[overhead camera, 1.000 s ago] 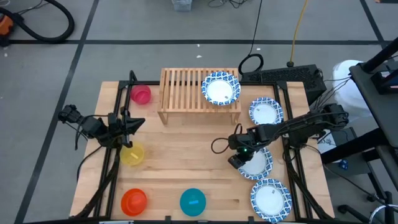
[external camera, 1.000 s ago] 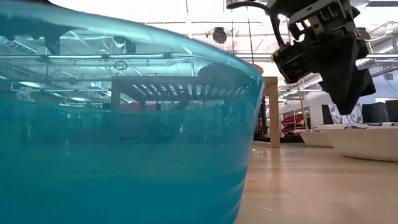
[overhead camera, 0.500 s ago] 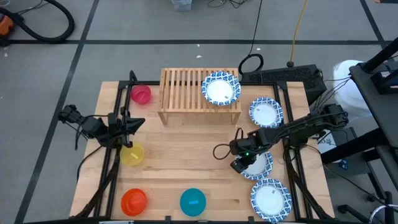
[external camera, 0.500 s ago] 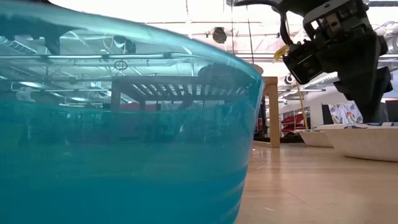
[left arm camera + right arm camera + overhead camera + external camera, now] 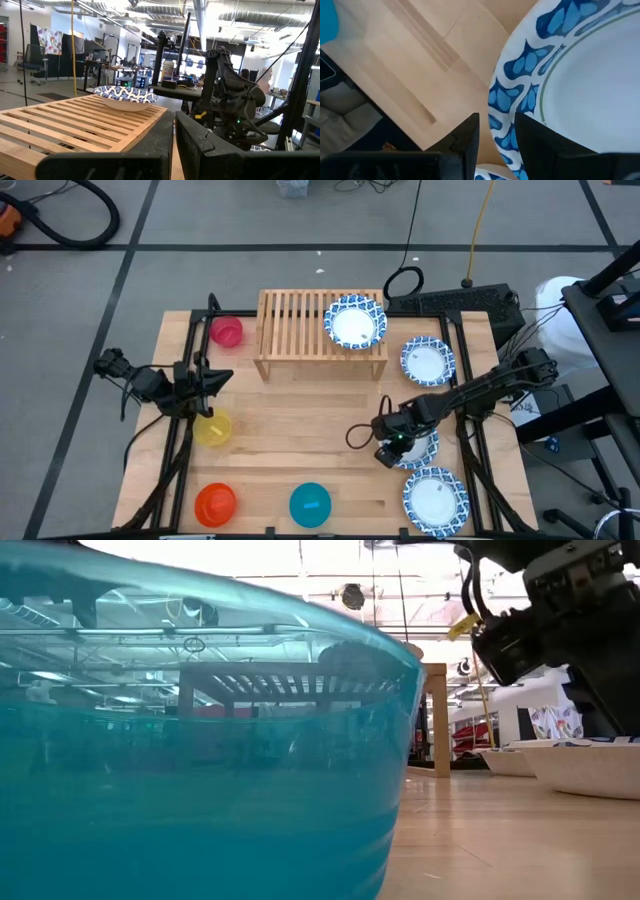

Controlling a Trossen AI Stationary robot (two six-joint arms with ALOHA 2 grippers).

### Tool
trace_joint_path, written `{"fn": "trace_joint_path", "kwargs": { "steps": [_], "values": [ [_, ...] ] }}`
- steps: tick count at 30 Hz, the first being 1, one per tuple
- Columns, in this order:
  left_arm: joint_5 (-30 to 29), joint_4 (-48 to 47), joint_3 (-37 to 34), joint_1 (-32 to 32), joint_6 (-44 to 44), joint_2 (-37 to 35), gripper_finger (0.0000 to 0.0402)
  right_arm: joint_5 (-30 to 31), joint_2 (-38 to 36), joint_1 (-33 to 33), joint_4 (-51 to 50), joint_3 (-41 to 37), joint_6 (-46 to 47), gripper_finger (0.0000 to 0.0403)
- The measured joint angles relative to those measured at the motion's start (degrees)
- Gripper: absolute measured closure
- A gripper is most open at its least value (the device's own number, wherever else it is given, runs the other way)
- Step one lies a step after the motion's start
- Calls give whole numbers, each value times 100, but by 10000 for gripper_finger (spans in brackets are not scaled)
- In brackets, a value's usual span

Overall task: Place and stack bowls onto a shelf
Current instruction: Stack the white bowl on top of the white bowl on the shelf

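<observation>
The light-wood shelf stands at the table's far middle, with one blue-patterned bowl resting on its right end. Three more patterned bowls lie on the table at the right. My right gripper is open, pointing down at the left rim of the middle one, one finger inside it and one outside. The pink, yellow, orange-red and teal bowls sit on the table at the left and near side. My left gripper is shut and empty at the left. My right gripper comes from above with its fingers on either side of the patterned bowl's left rim, one inside and one outside. I cannot tell whether they touch it. The bowl lies flat on the table.
The teal bowl fills the low view's left. Black frame rails run along the table's left and right sides. Bare wood lies in the table's middle, between the shelf and the near bowls.
My right gripper has moved toward the table's near edge and down, from over the bare wood beside the middle patterned bowl to that bowl's left rim. The bowls have stayed in place.
</observation>
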Motion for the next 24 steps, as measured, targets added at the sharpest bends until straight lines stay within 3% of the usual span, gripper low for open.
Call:
{"fn": "trace_joint_path", "kwargs": {
  "steps": [16, 24],
  "values": [
    [0, 11, 0, 2, -33, 0, 378, 263, 2, 17, 2, -337, -272, 288],
    [0, 13, 0, 2, -22, 0, 378, 252, 2, 17, 196, -563, -300, 341]
  ]
}}
